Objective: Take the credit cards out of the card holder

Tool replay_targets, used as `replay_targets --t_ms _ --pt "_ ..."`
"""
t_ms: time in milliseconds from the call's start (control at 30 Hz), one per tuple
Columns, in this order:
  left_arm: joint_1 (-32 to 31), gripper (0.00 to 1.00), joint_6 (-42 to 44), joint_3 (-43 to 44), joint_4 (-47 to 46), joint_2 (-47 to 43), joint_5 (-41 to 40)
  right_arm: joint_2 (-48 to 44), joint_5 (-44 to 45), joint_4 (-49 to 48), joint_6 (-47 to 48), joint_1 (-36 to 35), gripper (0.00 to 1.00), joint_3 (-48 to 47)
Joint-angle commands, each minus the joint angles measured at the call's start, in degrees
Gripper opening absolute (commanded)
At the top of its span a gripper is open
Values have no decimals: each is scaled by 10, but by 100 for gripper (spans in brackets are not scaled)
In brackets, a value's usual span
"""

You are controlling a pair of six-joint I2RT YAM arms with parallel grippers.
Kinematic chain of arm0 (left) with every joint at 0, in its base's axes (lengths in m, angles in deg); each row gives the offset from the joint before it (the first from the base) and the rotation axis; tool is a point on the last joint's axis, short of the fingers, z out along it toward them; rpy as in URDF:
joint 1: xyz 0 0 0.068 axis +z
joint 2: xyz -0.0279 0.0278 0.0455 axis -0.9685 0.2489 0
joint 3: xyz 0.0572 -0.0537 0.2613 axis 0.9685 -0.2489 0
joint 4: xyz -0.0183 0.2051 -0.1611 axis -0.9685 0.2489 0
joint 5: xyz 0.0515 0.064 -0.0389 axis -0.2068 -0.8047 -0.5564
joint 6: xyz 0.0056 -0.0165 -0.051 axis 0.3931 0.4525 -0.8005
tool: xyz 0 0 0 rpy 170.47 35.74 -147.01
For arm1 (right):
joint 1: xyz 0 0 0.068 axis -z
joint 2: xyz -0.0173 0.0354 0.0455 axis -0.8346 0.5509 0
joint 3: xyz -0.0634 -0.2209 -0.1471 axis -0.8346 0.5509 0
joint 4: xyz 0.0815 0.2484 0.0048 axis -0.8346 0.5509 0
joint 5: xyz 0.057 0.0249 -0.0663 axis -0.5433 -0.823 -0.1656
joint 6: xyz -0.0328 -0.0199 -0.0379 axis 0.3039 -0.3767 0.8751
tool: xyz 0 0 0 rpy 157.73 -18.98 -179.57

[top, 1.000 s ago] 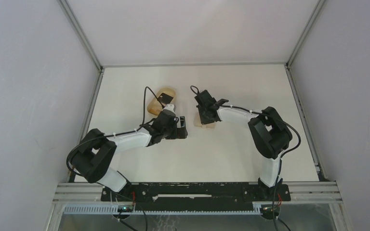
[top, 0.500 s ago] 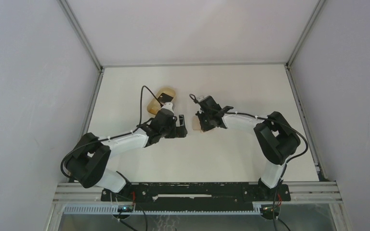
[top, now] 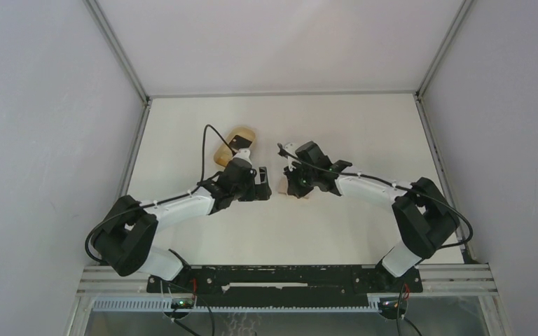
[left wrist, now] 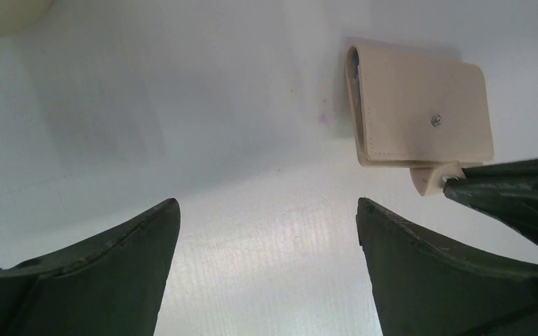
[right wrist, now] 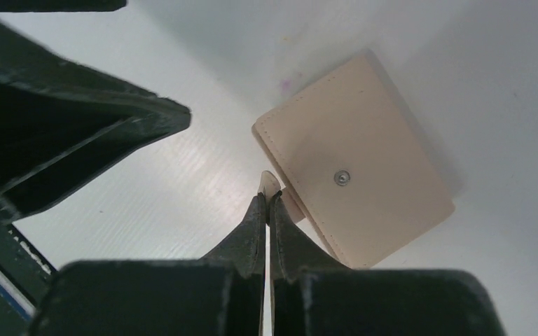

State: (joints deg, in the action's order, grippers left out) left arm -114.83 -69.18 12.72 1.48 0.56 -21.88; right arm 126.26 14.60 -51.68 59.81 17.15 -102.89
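Right gripper (right wrist: 267,199) pinches the tab (right wrist: 271,182) of the holder (right wrist: 364,157), mid-frame — likely to flip it open. Left gripper (left wrist: 266,206) hangs wide open, empty.

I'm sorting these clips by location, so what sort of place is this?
Most likely a robotics lab test cell: a white tabletop boxed in by grey panels, two black-and-white robot arms bolted at its near edge, and small props, a flat tan card holder and an oval tan tray.
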Motion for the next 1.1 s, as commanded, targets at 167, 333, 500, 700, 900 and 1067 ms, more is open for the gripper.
replay_targets --t_ms 167,333,500,700,900,1067 --pt "2 100 14 21 2 -37 -2 -111 -20 -10 23 -17 0 20" --pt "3 100 16 30 15 -46 4 -150 -61 16 44 -17 0 20" --pt "7 100 24 57 38 -48 29 -178 -139 61 66 -17 0 22" --pt "17 100 45 82 66 -57 37 -222 -152 98 100 -18 0 31" --pt "19 100 49 81 70 -55 46 -233 -101 80 99 -18 0 70" --pt "20 100 52 79 68 -52 51 -292 -17 49 136 -26 0 124"
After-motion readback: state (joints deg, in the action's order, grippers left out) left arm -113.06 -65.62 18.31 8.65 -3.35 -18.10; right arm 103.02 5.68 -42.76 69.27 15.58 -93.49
